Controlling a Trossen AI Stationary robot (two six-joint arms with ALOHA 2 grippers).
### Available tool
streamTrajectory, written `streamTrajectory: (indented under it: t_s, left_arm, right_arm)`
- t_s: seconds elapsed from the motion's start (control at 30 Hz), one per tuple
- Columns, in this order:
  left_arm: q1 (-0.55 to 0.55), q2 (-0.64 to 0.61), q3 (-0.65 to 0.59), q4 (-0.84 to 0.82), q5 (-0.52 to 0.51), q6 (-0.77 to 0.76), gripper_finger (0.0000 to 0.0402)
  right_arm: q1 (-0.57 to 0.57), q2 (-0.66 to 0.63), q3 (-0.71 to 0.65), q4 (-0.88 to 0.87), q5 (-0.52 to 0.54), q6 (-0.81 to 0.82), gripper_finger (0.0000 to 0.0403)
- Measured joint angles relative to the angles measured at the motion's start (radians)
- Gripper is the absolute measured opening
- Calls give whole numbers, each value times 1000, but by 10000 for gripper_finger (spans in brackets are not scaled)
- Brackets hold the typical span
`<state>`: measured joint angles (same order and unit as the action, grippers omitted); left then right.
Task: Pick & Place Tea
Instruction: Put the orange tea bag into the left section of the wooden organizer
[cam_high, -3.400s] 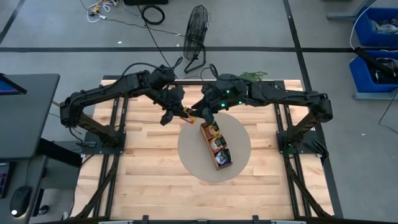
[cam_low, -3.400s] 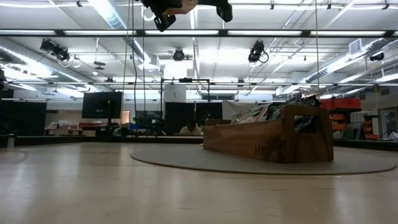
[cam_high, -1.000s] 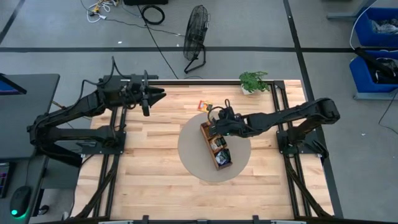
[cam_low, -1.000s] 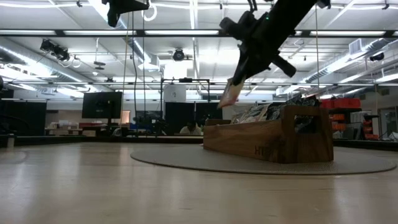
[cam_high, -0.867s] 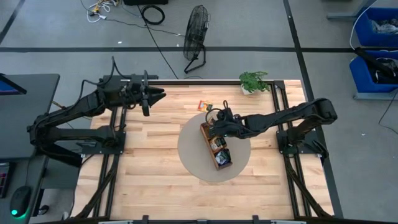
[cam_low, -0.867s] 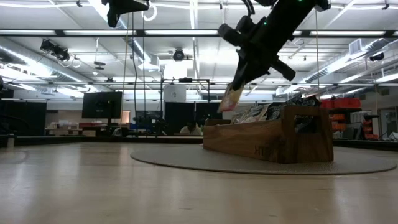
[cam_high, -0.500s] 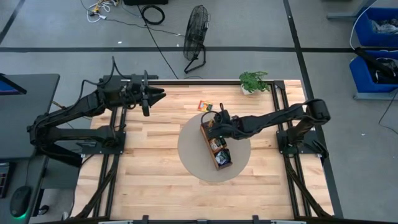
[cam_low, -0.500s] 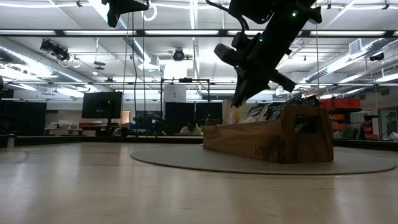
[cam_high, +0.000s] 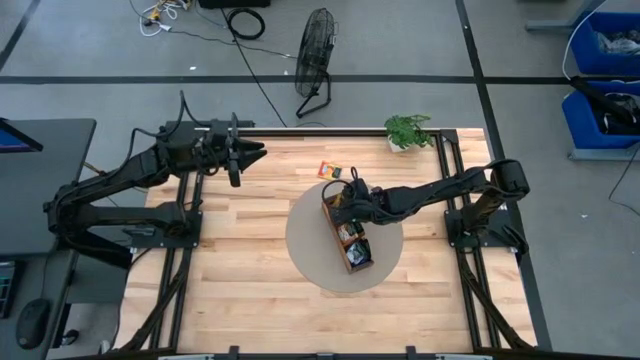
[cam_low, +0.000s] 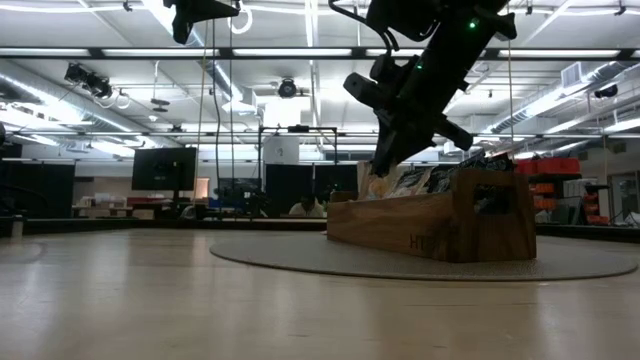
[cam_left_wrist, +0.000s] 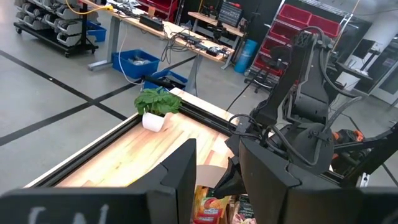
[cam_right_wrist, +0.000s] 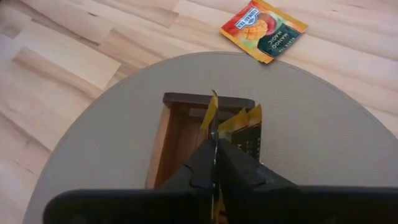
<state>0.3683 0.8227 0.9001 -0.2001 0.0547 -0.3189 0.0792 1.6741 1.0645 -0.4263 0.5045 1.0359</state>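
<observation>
A round mat (cam_high: 310, 252) lies on the wooden worktop (cam_high: 240, 290), with a wooden tray (cam_high: 354, 262) on it. A potted plant (cam_high: 406, 131) stands at the far edge; a fan (cam_high: 317, 45) stands on the floor beyond.

Both arms are matte black with angular jointed segments and thin black cables looped along them. The right arm (cam_high: 440, 188) shows small green indicator lights. Each hand ends in flat, dark, blocky fingers (cam_left_wrist: 267, 174).
</observation>
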Motion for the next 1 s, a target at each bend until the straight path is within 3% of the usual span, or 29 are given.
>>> streamTrajectory:
  t_s: [0.37, 0.7, 0.83, 1.0]
  left_arm:
    - [0, 0, 0, 0, 0, 11, 126]
    - [0, 1, 1, -24, 0, 13, 126]
    - [0, 2, 1, -60, 0, 4, 126]
    - [0, 2, 1, -61, 0, 0, 126]
  right_arm:
    - [-8, -5, 0, -1, -74, -5, 102]
    - [-42, -128, 0, 22, -96, -141, 147]
    - [-107, -166, 0, 41, -209, -164, 155]
    - [-232, -170, 0, 95, -439, -173, 164]
